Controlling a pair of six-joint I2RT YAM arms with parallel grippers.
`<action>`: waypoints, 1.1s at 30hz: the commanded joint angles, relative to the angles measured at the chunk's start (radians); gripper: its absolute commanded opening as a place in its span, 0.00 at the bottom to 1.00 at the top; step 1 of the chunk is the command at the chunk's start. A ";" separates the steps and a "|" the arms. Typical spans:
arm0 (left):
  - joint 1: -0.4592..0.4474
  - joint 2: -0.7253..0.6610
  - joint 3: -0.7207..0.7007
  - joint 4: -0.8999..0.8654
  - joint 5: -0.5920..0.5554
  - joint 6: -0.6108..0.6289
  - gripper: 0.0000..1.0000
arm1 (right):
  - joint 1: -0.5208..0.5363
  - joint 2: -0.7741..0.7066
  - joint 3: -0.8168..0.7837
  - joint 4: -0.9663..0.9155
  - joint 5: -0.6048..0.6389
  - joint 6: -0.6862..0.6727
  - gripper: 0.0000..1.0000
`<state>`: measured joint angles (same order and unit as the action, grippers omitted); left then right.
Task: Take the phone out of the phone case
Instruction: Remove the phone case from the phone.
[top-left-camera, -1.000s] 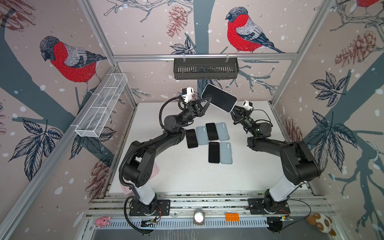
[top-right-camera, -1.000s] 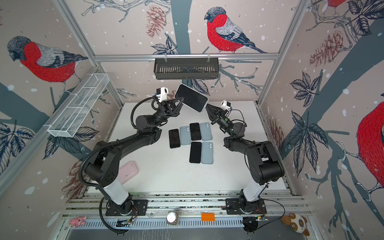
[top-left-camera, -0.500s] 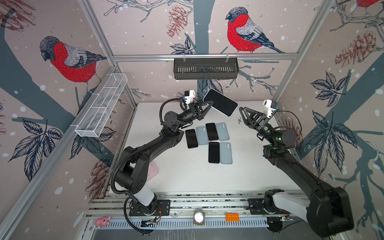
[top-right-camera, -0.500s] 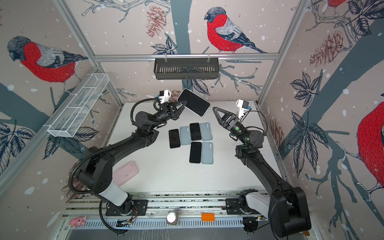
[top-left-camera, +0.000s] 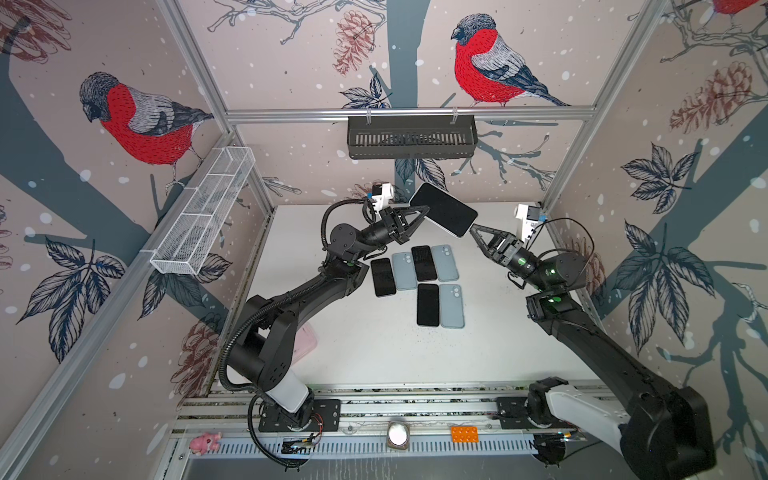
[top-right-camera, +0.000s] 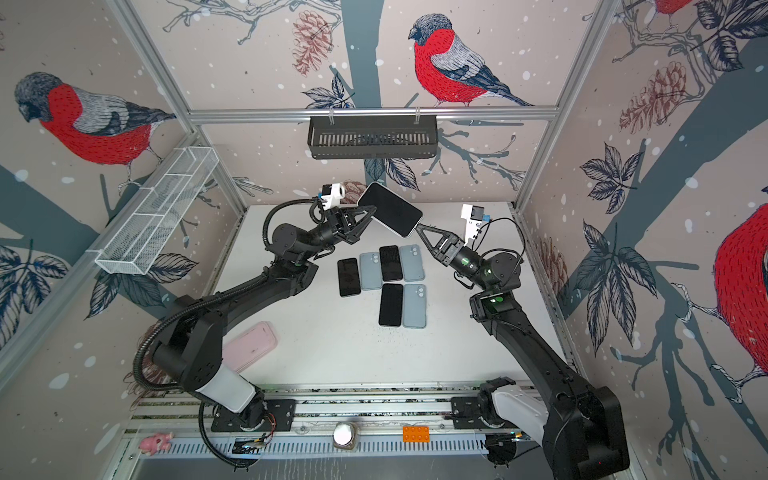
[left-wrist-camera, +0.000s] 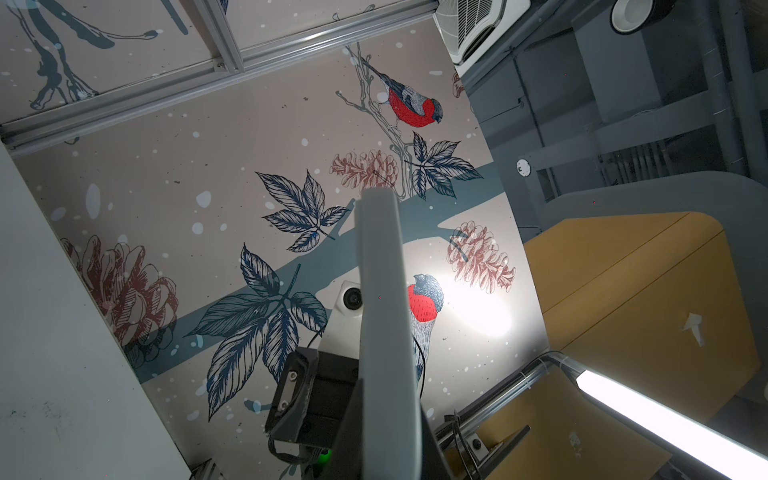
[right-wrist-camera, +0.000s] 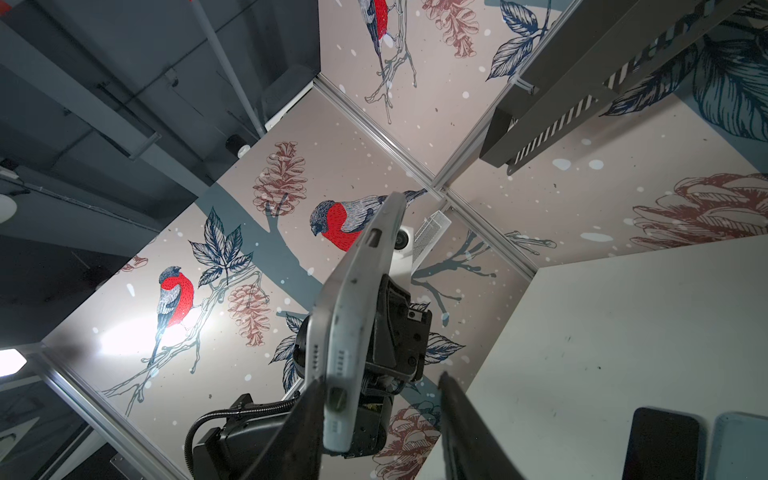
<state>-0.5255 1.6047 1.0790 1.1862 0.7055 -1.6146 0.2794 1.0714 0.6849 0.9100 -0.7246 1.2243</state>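
Note:
A phone with a black screen in a pale grey phone case (top-left-camera: 444, 210) (top-right-camera: 390, 210) hangs tilted above the back of the table in both top views. My left gripper (top-left-camera: 419, 214) (top-right-camera: 370, 215) is shut on its left end. The left wrist view shows the case's edge (left-wrist-camera: 382, 311) rising from between the jaws of that gripper (left-wrist-camera: 390, 449). My right gripper (top-left-camera: 476, 230) (top-right-camera: 420, 228) is at the phone's lower right end. It (right-wrist-camera: 380, 415) stands open. The case's end with its cutouts (right-wrist-camera: 357, 316) lies between the jaws, against one finger (right-wrist-camera: 299, 428); the other finger (right-wrist-camera: 461, 428) stands apart.
Several black phones (top-left-camera: 428, 305) and blue-grey cases (top-left-camera: 451, 306) lie side by side mid-table. A pink case (top-right-camera: 249, 345) lies front left by the left arm's base. A black basket (top-left-camera: 411, 137) hangs on the back rail, and a white wire basket (top-left-camera: 203, 216) on the left wall.
The right arm pulled back to the right with jaws wider, then returned to the phone's lower end. The left gripper lowered and tilted the phone slightly, still shut on it.

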 joint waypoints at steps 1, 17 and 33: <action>-0.009 -0.009 0.001 0.088 0.014 -0.004 0.00 | 0.004 -0.001 0.004 0.009 -0.009 -0.019 0.45; -0.027 -0.021 0.000 0.066 0.056 0.030 0.00 | -0.026 0.026 0.007 -0.018 0.006 -0.016 0.41; -0.024 0.019 -0.013 0.029 0.084 0.062 0.00 | -0.003 0.005 -0.029 -0.021 -0.089 0.015 0.23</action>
<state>-0.5507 1.6176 1.0546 1.1496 0.7860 -1.5482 0.2726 1.0885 0.6647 0.8928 -0.7746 1.2568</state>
